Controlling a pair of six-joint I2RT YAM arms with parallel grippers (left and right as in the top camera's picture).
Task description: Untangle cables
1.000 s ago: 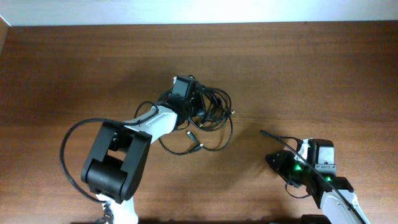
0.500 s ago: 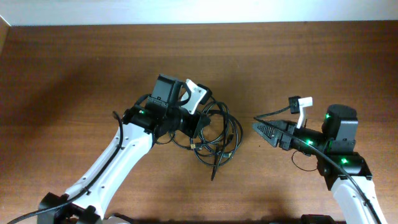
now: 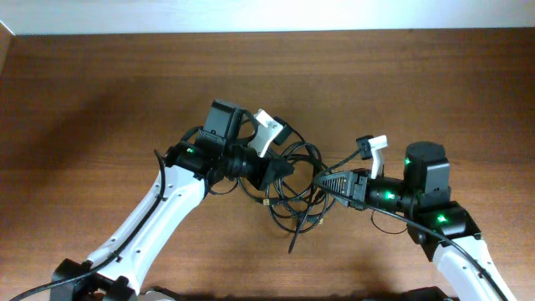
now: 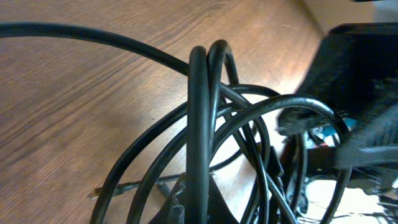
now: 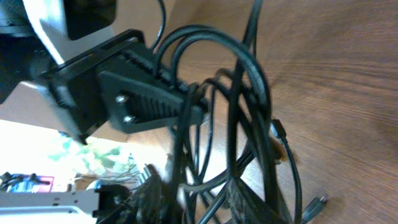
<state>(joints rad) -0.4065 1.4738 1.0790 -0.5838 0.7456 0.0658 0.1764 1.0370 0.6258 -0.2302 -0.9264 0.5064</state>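
The cables [image 3: 298, 199] are a tangle of thin black loops at the table's middle, with a loose end trailing toward the front [image 3: 291, 247]. My left gripper [image 3: 276, 171] is shut on several strands at the tangle's left and holds them lifted; in the left wrist view the loops [image 4: 199, 93] drape over the gripper [image 4: 202, 210]. My right gripper [image 3: 323, 178] reaches into the tangle from the right. In the right wrist view the gripper [image 5: 199, 202] is open, with strands [image 5: 249, 93] running between the fingers. The left gripper [image 5: 143, 93] faces it closely.
Brown wooden table [image 3: 100, 84] with a pale wall edge along the back. Small plug ends hang above the wood [image 5: 314, 205] near the right gripper. Thicker black arm wires hang by each arm [image 3: 393, 224].
My right gripper has moved left, from apart from the tangle to inside its right side. My left gripper keeps its hold on the lifted strands, and the loops have shifted slightly right.
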